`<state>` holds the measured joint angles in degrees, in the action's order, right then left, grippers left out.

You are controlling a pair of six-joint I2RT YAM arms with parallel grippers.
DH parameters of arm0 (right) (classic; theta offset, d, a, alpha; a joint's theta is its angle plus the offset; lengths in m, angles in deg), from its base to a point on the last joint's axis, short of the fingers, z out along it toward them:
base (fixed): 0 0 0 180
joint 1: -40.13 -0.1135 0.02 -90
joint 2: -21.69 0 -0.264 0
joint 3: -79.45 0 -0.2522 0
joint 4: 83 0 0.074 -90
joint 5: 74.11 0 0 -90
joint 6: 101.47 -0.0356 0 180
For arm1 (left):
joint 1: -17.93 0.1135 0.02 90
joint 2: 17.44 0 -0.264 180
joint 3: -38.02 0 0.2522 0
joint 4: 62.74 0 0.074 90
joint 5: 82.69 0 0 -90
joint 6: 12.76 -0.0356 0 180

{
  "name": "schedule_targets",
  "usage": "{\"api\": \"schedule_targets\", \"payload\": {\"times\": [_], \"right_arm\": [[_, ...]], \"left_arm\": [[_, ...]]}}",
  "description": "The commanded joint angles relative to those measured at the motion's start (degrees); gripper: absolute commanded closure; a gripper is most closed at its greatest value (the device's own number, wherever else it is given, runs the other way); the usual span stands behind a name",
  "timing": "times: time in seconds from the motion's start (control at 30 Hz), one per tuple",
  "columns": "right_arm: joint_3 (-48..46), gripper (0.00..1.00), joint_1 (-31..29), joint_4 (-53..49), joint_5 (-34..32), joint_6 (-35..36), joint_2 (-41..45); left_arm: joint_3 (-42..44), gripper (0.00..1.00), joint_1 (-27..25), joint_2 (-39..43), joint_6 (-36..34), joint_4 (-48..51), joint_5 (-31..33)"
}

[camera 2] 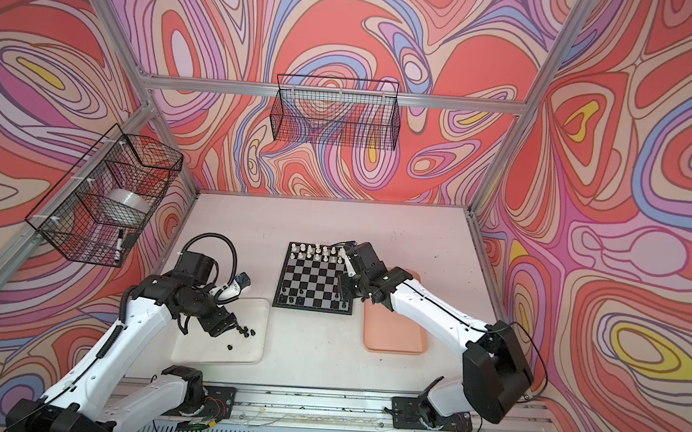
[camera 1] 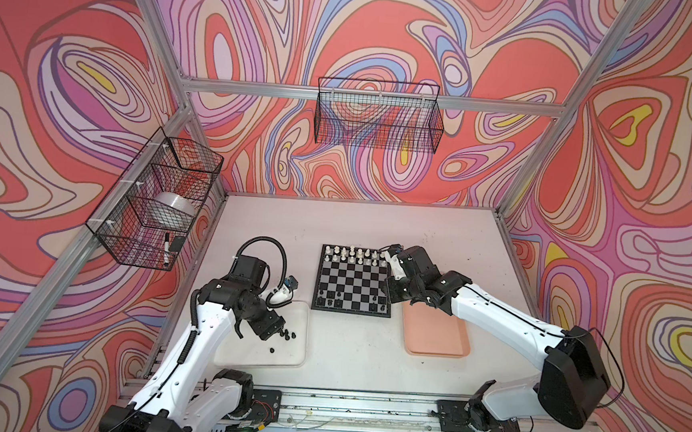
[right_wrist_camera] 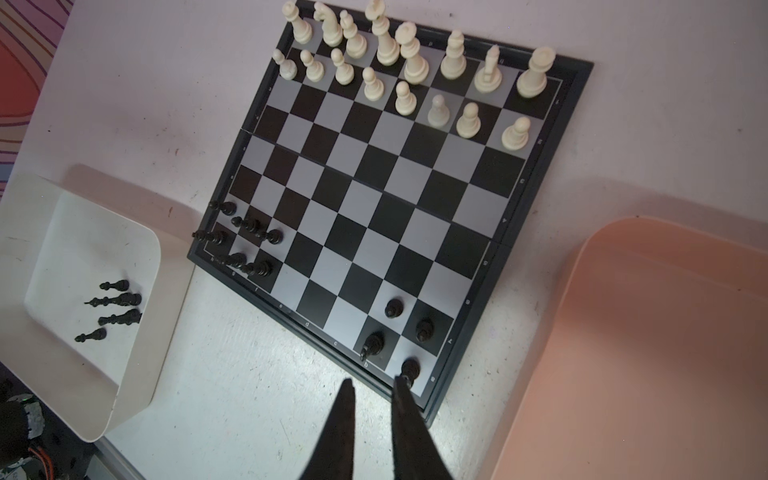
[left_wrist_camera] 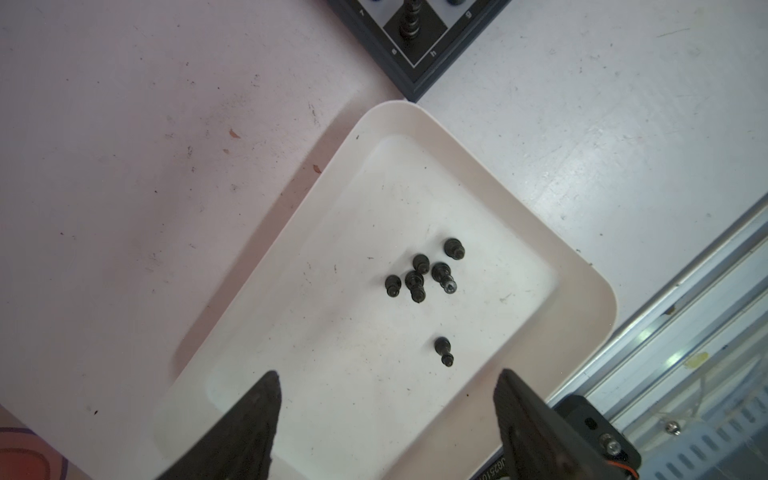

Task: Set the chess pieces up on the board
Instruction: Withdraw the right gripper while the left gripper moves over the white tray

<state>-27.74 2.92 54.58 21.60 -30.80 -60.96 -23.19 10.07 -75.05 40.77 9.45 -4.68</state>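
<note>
Left fingers [left_wrist_camera: 249,424] spread, right fingers [right_wrist_camera: 411,428] together, six black pieces [left_wrist_camera: 415,280] in tray [left_wrist_camera: 332,353], ten on board [right_wrist_camera: 374,187]

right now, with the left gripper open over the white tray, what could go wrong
1. The black pieces in the tray sit bunched together; the left gripper closing on one may grab or scatter its neighbours.
2. The right gripper is well higher than the corner piece on the board; a careless move down could topple it.

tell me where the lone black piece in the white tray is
The lone black piece sits left in both top views, in the white tray, nearer the front than the black cluster.
</note>
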Motion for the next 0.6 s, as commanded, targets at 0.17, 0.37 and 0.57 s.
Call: {"api": "schedule_targets", "payload": {"times": [0.17, 0.37, 0.57], "right_arm": [[6.72, 0.82, -0.19, -5.98, 3.55, 0.14, 2.64], [4.54, 0.82, -0.14, -5.44, 1.74, -0.26, 4.74], [3.01, 0.82, -0.16, -3.24, 1.51, -0.89, 3.94]], "left_arm": [[0.15, 0.15, 0.24, -1.68, -4.86, 1.77, -1.06], [1.21, 0.16, 0.26, -2.24, -8.88, 0.64, -1.58], [0.5, 0.23, 0.23, -2.15, -11.81, 1.74, -2.92]]}}
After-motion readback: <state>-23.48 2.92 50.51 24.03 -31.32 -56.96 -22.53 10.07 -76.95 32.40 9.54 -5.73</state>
